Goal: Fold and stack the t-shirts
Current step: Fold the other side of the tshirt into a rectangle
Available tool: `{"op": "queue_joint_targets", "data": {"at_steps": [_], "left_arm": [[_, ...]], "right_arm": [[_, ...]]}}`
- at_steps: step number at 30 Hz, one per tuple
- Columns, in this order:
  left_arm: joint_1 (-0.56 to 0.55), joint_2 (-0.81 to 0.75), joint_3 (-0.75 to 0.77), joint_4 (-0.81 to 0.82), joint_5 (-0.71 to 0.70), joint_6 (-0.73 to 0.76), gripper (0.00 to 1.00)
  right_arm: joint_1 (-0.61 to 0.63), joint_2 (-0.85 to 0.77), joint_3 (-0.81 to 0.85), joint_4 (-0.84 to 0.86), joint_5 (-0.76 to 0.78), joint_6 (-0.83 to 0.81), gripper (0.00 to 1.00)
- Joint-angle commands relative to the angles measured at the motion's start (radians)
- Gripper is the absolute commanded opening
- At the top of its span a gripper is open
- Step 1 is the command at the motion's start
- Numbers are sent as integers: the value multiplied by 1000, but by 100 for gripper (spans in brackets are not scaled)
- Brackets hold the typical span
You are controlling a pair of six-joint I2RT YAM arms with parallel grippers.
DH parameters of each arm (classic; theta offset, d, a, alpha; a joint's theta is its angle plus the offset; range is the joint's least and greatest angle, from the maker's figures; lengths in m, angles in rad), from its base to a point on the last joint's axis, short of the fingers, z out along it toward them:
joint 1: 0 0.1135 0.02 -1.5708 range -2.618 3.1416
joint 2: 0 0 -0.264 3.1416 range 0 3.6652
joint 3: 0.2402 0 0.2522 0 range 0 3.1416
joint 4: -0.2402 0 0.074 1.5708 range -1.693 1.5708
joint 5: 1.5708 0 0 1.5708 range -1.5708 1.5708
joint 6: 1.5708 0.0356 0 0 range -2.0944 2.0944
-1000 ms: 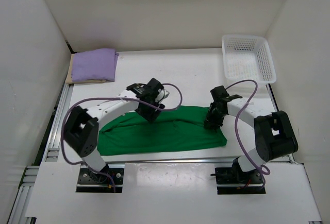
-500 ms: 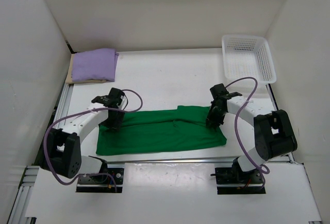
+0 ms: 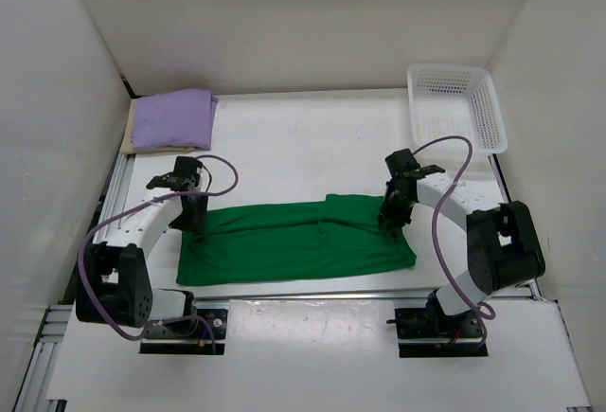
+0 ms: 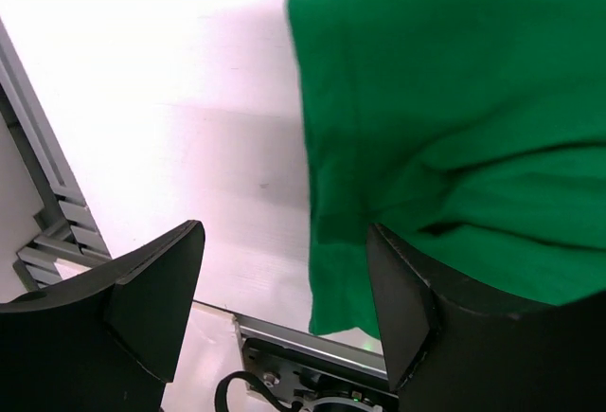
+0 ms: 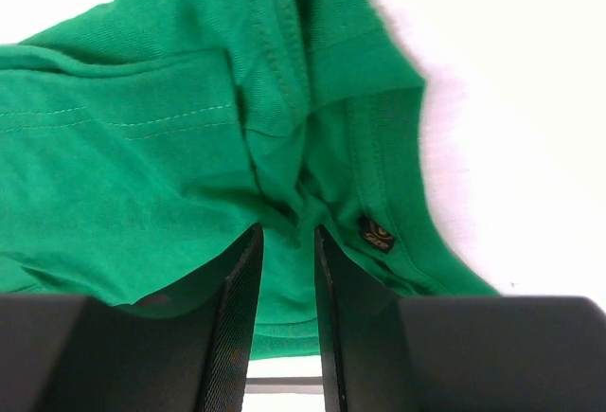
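Nearly flat: green shirt lies across the near table, not yet pinched

A white basket (image 3: 454,114) sits at the far right corner of the table (image 3: 312,137), well apart from both arms. At the far left corner a folded purple shirt (image 3: 170,118) rests on a tan shirt (image 3: 156,150), of which only a thin edge shows below it. A metal rail (image 4: 43,213) runs along the table's left side, near the left arm. Nothing lies on the bare table between the basket and the folded pile.

The green shirt (image 3: 294,241) lies as a long band across the near part of the table, in front of both bases. The right gripper (image 5: 284,241) is at its far right edge, fingers drawn close but not yet closed on the green cloth beside the neck label. The left gripper (image 4: 284,289) is at the shirt's left end with its fingers (image 4: 156,289) spread wide, one over bare table, the other over the cloth's edge. Whether it touches the shirt I cannot tell.
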Motion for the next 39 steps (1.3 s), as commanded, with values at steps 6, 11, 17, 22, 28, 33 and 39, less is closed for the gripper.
{"op": "queue_joint_targets", "data": {"at_steps": [6,11,17,22,28,33,39], "left_arm": [[68,55,-12,47,5,-1,80],[77,64,-12,56,36,-1,80],[77,103,-40,66,45,-1,60],[77,121,-49,75,45,-1,33],[77,121,-49,84,54,-1,18],[77,72,-58,72,33,-1,29],[128,6,72,-21,100,-1,46]], "right_arm": [[-3,84,42,16,-80,-20,33],[-3,72,19,16,-80,-11,26],[-3,-23,41,-41,-20,-11,1],[-3,-83,102,-123,56,-22,1],[-3,-72,84,-148,72,-56,4],[-3,-34,62,-137,61,-56,38],[-22,-25,126,-157,127,-56,52]]}}
